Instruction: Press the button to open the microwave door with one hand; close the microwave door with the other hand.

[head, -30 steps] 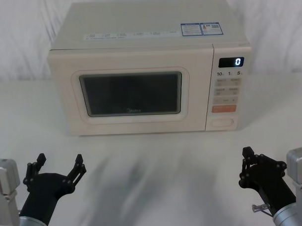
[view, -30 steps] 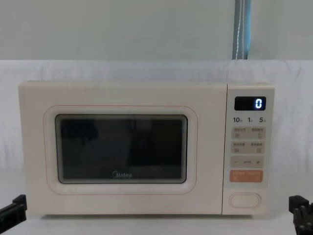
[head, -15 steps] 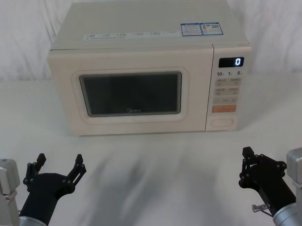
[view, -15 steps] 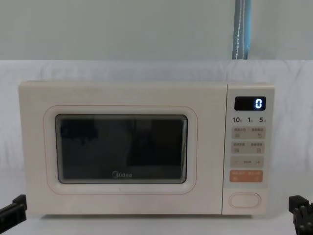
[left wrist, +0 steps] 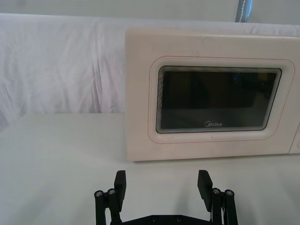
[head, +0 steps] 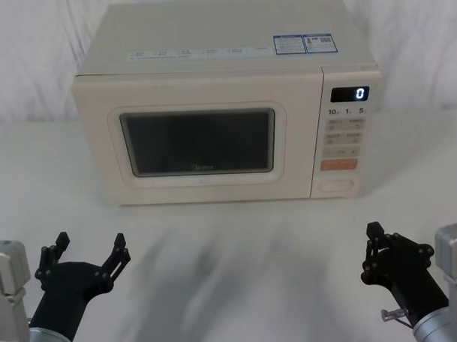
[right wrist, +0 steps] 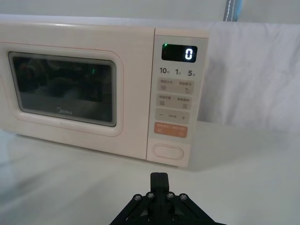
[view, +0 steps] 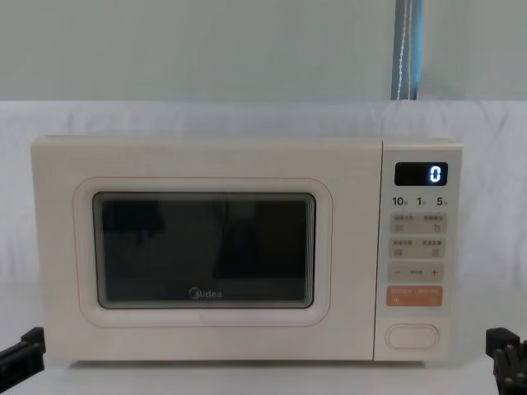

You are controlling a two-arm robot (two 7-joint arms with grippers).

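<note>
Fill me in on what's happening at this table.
Nothing is being handled. The cream microwave door with the dark window is shut, and the wide cream pill-shaped button is untouched. The left black pincer is open and the right black pincer is shut, both near the table's front edge, short of the microwave.

We see bare tabletop (head: 239, 253) between both end effectors and the microwave (head: 210, 81); nothing blocks the button (head: 337, 185) or door (head: 197, 142).

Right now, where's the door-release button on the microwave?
The button sits at the bottom of the control panel, on the microwave's right side, directly below the orange key and right of the microwave door.
</note>
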